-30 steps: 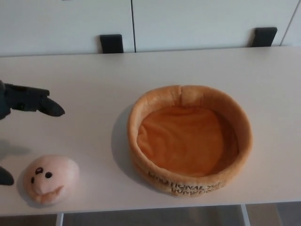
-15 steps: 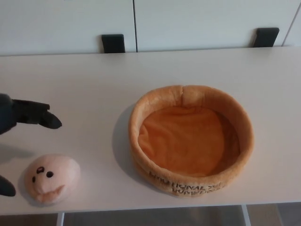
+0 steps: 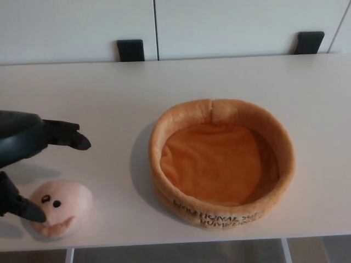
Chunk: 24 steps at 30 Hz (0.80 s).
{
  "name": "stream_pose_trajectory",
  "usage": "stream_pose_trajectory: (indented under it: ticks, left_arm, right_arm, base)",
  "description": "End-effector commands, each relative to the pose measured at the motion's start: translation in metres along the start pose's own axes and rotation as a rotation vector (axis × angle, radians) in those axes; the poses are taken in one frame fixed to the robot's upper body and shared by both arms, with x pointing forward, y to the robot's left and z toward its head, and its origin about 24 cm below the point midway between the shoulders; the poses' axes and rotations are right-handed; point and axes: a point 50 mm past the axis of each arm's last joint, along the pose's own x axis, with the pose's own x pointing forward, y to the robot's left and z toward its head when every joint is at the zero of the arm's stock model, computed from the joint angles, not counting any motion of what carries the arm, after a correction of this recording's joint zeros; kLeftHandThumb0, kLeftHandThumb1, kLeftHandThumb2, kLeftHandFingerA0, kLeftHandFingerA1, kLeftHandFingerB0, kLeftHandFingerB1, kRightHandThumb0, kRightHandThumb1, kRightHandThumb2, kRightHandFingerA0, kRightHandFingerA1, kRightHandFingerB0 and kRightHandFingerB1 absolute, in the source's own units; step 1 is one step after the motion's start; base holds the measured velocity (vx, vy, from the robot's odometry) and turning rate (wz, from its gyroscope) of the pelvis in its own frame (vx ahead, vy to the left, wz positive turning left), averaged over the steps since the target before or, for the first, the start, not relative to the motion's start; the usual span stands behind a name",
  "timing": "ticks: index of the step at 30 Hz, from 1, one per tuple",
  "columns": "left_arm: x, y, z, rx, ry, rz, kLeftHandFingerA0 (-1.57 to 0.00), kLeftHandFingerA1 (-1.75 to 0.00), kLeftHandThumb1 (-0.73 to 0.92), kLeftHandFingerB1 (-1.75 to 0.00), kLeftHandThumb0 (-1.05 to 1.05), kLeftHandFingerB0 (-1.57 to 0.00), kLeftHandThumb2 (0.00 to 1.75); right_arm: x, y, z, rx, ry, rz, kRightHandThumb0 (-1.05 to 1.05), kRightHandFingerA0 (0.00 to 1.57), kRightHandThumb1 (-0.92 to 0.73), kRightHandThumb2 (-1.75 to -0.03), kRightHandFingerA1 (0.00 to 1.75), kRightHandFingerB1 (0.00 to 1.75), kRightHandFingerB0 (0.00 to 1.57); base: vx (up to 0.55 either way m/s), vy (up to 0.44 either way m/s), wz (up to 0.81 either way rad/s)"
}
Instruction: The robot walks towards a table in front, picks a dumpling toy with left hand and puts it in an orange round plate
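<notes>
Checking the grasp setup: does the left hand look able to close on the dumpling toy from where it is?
Probably yes. The left hand is open, one finger above the dumpling toy and another at its left edge, with nothing between them.

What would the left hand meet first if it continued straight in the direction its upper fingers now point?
The left hand points its upper fingers rightward, so they would probably meet the near-left wall of the orange plate. Height above the table is unclear. The dumpling toy lies below that line.

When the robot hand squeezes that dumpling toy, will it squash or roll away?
The dumpling looks plush and puffy, so it probably squashes and weighs little. Its rounded dome could roll or scoot on the smooth table if nudged sideways.
</notes>
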Motion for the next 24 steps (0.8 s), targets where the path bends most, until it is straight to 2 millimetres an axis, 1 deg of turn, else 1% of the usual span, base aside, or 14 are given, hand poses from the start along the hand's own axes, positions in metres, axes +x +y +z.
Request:
stream_pose_trajectory:
  ticks: [1, 2, 3, 6, 12, 13, 14, 15, 16, 17, 18, 22, 23, 24]
  left_arm:
    - [0.013, -0.006, -0.009, 0.079, 0.121, -0.024, -0.32, -0.34, 0.3, -0.39, -0.57, -0.31, 0.51]
    - [0.014, -0.007, -0.009, 0.083, 0.126, -0.029, -0.32, -0.34, 0.3, -0.39, -0.57, -0.31, 0.51]
    - [0.015, -0.008, -0.009, 0.083, 0.131, -0.03, -0.32, -0.36, 0.3, -0.41, -0.58, -0.32, 0.59]
    - [0.021, -0.015, -0.012, 0.078, 0.15, -0.057, -0.3, -0.36, 0.27, -0.4, -0.59, -0.32, 0.55]
    - [0.024, -0.022, -0.012, 0.098, 0.17, -0.111, -0.3, -0.35, 0.28, -0.4, -0.6, -0.31, 0.56]
    - [0.024, -0.024, -0.012, 0.102, 0.173, -0.12, -0.32, -0.33, 0.3, -0.38, -0.6, -0.31, 0.51]
    - [0.024, -0.026, -0.012, 0.105, 0.175, -0.125, -0.32, -0.33, 0.3, -0.38, -0.6, -0.31, 0.51]
    - [0.025, -0.03, -0.012, 0.113, 0.184, -0.15, -0.28, -0.33, 0.29, -0.41, -0.63, -0.29, 0.58]
    - [0.024, -0.031, -0.012, 0.111, 0.19, -0.171, -0.11, -0.51, 0.01, -0.54, -0.24, -0.16, 0.72]
    - [0.024, -0.031, -0.012, 0.109, 0.194, -0.185, -0.11, -0.51, 0.01, -0.54, -0.24, -0.16, 0.72]
    - [0.024, -0.032, -0.012, 0.108, 0.197, -0.198, -0.1, -0.51, 0.01, -0.54, -0.24, -0.16, 0.72]
    - [0.024, -0.034, -0.012, 0.122, 0.208, -0.235, -0.1, -0.5, 0.0, -0.53, -0.25, -0.16, 0.71]
    - [0.024, -0.035, -0.013, 0.118, 0.21, -0.244, -0.1, -0.5, 0.0, -0.53, -0.25, -0.16, 0.71]
    - [0.024, -0.037, -0.013, 0.116, 0.211, -0.246, -0.11, -0.5, 0.0, -0.53, -0.25, -0.16, 0.71]
  right_arm:
    - [0.0, -0.004, 0.005, -0.005, -0.015, -0.011, 0.08, 0.43, -0.47, -0.88, 0.64, 0.52, 0.25]
    - [0.0, -0.004, 0.005, -0.002, -0.015, -0.012, 0.08, 0.43, -0.47, -0.88, 0.64, 0.52, 0.25]
    - [0.0, -0.003, 0.005, -0.008, -0.016, -0.012, 0.06, 0.43, -0.47, -0.87, 0.63, 0.52, 0.25]
    - [0.001, -0.003, 0.006, -0.004, -0.017, -0.011, 0.07, 0.42, -0.47, -0.88, 0.63, 0.52, 0.24]
    - [0.001, -0.002, 0.007, -0.001, -0.02, -0.011, 0.08, 0.42, -0.47, -0.88, 0.63, 0.52, 0.25]
    - [0.001, -0.003, 0.007, 0.003, -0.02, -0.013, 0.1, 0.42, -0.48, -0.88, 0.63, 0.53, 0.26]
    - [0.001, -0.003, 0.007, 0.006, -0.02, -0.015, 0.1, 0.42, -0.48, -0.88, 0.63, 0.53, 0.26]
    - [0.001, -0.003, 0.008, 0.002, -0.019, -0.02, 0.09, 0.42, -0.48, -0.88, 0.63, 0.52, 0.25]
    - [0.001, -0.003, 0.008, -0.006, -0.02, -0.02, 0.08, 0.44, -0.48, -0.88, 0.64, 0.52, 0.25]
    - [0.001, -0.003, 0.008, -0.012, -0.021, -0.02, 0.08, 0.44, -0.48, -0.88, 0.64, 0.52, 0.25]
    - [0.001, -0.003, 0.008, -0.015, -0.021, -0.022, 0.08, 0.48, -0.47, -0.87, 0.66, 0.52, 0.25]
    - [0.001, -0.003, 0.008, -0.006, -0.016, -0.02, 0.09, 0.45, -0.48, -0.88, 0.65, 0.52, 0.25]
    - [0.001, -0.003, 0.008, -0.002, -0.017, -0.02, 0.09, 0.48, -0.47, -0.87, 0.66, 0.53, 0.26]
    - [0.001, -0.003, 0.008, -0.002, -0.016, -0.023, 0.09, 0.43, -0.48, -0.88, 0.63, 0.52, 0.25]
  base:
    - [0.0, 0.0, 0.0]
    - [0.0, 0.0, 0.0]
    - [0.0, 0.0, 0.0]
    - [0.0, 0.0, 0.0]
    - [0.0, 0.0, 0.0]
    - [0.0, 0.0, 0.0]
    - [0.0, 0.0, 0.0]
    - [0.0, 0.0, 0.0]
    - [0.0, 0.0, 0.0]
    - [0.0, 0.0, 0.0]
    - [0.0, 0.0, 0.0]
    - [0.0, 0.0, 0.0]
    - [0.0, 0.0, 0.0]
    - [0.0, 0.0, 0.0]
